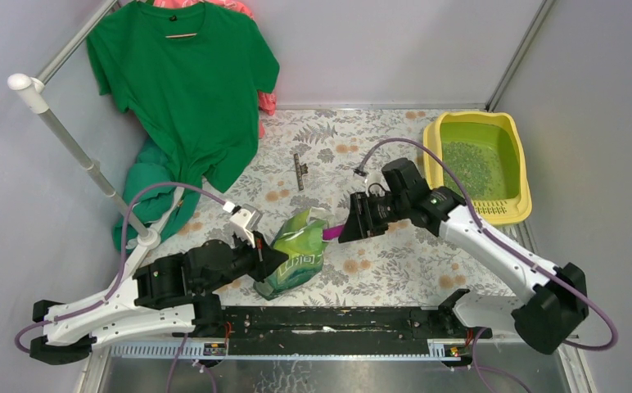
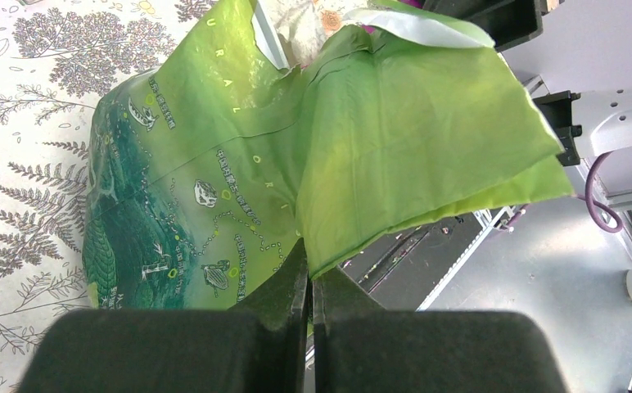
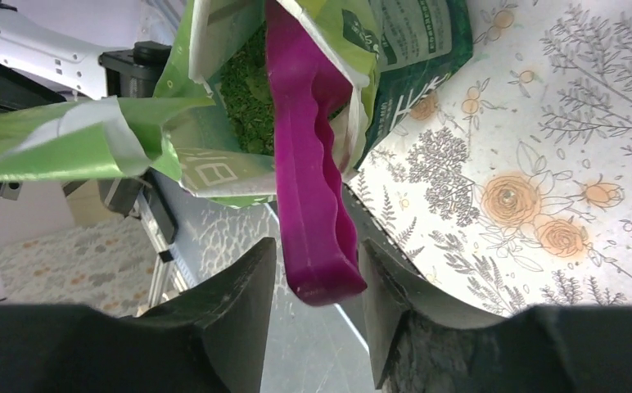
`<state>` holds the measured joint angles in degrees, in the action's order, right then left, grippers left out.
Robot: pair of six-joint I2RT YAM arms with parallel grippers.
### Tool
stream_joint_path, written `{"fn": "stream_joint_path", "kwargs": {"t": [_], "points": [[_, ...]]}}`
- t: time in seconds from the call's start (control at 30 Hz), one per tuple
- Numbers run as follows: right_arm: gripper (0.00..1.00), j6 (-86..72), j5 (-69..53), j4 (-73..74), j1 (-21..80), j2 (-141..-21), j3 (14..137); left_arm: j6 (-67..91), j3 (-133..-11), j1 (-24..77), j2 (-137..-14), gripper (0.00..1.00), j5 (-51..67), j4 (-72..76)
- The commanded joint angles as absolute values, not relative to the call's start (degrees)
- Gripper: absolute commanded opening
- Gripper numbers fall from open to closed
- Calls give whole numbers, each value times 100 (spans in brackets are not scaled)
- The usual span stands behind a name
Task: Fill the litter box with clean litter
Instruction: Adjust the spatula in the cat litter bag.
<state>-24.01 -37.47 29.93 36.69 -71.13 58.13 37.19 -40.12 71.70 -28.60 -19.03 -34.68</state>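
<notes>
Bag [image 2: 214,164] is pinched by the closed left gripper [image 2: 311,286]; scoop [image 3: 313,205] is bracketed by the right gripper [image 3: 317,270], grip undeterminable; if loosely held, clean litter [image 3: 251,90] is spilled.

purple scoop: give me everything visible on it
The scoop is glossy magenta plastic, one piece, handle with a wavy grip edge and rounded end. Its head is sunk out of sight in litter inside the open bag; the handle sticks out between the jaws of the right gripper, a thin gap on one side.
</notes>
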Motion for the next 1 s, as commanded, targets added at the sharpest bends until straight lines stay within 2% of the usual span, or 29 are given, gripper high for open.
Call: {"fn": "stream_joint_path", "kwargs": {"t": [0.0,0.23,0.7,0.97], "points": [[51,-2799,-3348,2147,3653,-6617,5394,3735,-4129,7189,-2821,1,-1955,-2733],[62,-3127,-3108,1315,3654,-6175,4953,3742,-4123,7189,-2797,1,-1927,-2716],[61,-3378,-3108,673,3664,-6203,4678,3728,-4118,7189,-2752,1,-1934,-2724],[57,-3511,-3196,321,3666,-6170,4461,3736,-4106,7189,-2778,1,-1936,-2715]]}}
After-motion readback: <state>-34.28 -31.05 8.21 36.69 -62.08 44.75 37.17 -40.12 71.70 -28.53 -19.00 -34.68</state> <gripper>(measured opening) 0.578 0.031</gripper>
